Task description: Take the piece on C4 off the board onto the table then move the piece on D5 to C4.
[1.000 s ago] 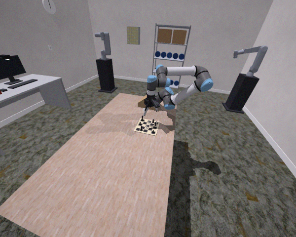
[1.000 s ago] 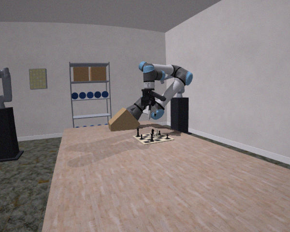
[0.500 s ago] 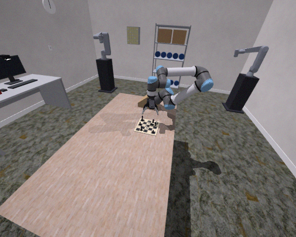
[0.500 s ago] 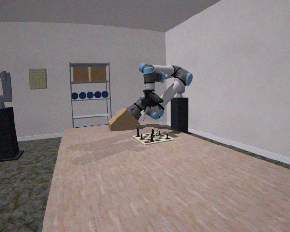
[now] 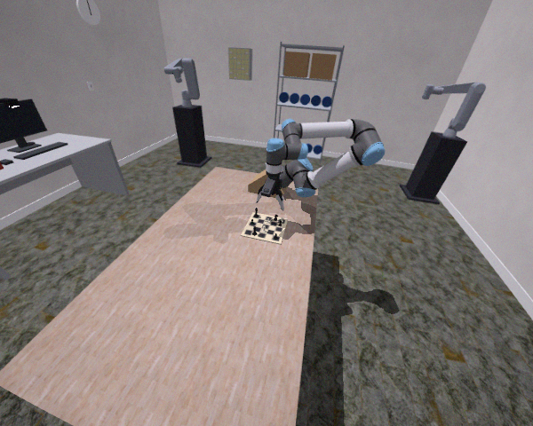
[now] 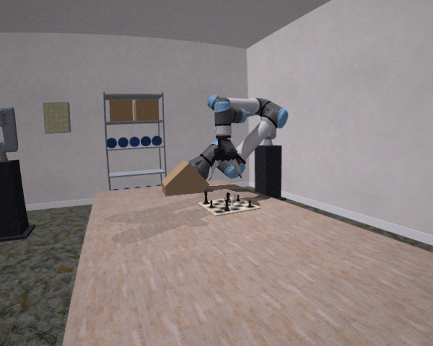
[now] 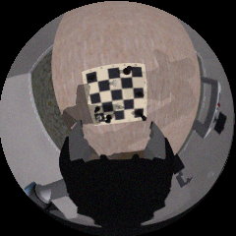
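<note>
The chessboard (image 5: pixel 269 238) (image 6: pixel 242 209) (image 7: pixel 102 75) lies flat on the table; its edge marks are too small to read, so I cannot tell C4 or D5. A tall black piece (image 5: pixel 254 231) (image 6: pixel 226 205) (image 7: pixel 127 71) stands near the edge away from the arm. Another tall black piece (image 5: pixel 256 212) (image 6: pixel 206 197) stands at a corner. A black pawn (image 5: pixel 275 237) (image 6: pixel 250 203) stands at another corner. Pale pieces (image 7: pixel 114 84) (image 7: pixel 118 106) stand around the middle column. Several black pieces stand upright on other squares. My gripper (image 5: pixel 270 205) (image 6: pixel 225 178) (image 7: pixel 116 121) is open and empty, above the board's arm-side edge.
A tan wedge-shaped block (image 5: pixel 257 182) (image 6: pixel 185 180) sits on the table (image 5: pixel 188 293) (image 6: pixel 224 268) behind the board, near the arm's base. The table's right edge is close to the board in the top view.
</note>
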`<move>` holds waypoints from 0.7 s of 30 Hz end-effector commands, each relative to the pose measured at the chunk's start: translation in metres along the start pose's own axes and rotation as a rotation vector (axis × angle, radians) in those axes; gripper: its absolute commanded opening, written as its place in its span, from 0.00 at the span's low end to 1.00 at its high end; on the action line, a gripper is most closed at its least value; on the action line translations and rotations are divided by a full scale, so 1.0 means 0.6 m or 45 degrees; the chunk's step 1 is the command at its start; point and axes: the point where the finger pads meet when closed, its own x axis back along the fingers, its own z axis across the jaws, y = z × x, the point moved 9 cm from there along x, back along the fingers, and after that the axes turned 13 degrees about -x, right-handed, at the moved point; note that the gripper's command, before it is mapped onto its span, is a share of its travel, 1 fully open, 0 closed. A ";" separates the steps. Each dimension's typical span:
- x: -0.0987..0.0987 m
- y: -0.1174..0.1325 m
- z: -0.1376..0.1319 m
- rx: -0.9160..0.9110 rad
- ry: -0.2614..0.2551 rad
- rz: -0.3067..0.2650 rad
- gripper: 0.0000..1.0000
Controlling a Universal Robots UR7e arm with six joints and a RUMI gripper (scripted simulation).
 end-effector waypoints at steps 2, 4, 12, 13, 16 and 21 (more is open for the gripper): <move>-0.002 0.001 0.001 -0.114 0.007 0.002 1.00; -0.003 0.001 0.002 -0.165 0.007 0.002 1.00; -0.006 0.003 0.005 -0.316 0.006 0.003 1.00; -0.006 0.003 0.006 -0.329 0.006 0.003 1.00; -0.007 0.004 0.006 -0.362 0.006 0.003 1.00; -0.007 0.004 0.007 -0.385 0.006 0.003 1.00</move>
